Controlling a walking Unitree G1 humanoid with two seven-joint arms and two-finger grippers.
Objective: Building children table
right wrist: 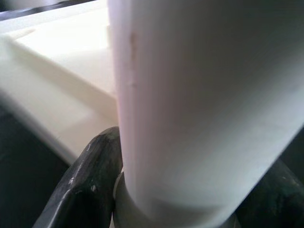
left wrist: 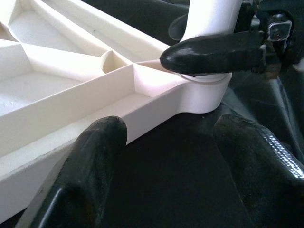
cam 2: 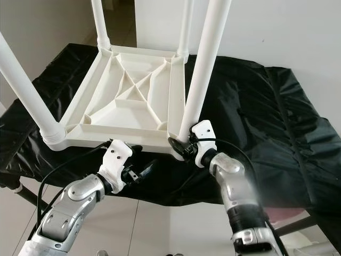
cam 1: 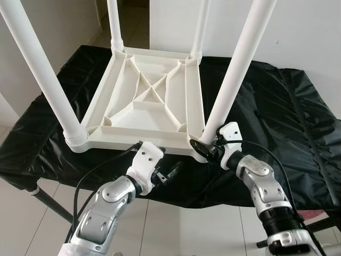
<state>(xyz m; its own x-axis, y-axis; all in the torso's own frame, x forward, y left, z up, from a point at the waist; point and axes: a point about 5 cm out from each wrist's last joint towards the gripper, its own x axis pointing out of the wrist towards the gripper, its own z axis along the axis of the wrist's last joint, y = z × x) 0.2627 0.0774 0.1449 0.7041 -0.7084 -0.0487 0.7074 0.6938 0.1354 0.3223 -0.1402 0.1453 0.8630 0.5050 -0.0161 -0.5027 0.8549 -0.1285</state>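
Black-covered bench (cam 1: pixel 277 106) carries the upturned white tabletop (cam 1: pixel 146 98), four legs up. Right gripper (cam 1: pixel 205 148) clamps near-right leg (cam 1: pixel 234 74) at its base. Left gripper (cam 1: pixel 171 173) spread wide, just off tabletop's near edge.

Upturned table (cam 1: pixel 146 101) on the cloth (cam 1: pixel 277 117) — four legs (cam 1: pixel 237 66) up.

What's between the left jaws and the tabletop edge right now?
Nothing visible. The left gripper hangs open just off the near edge of the upturned tabletop, with bare black cloth in the gap. The right gripper is already clamped around the base of the near right leg, off to the side.
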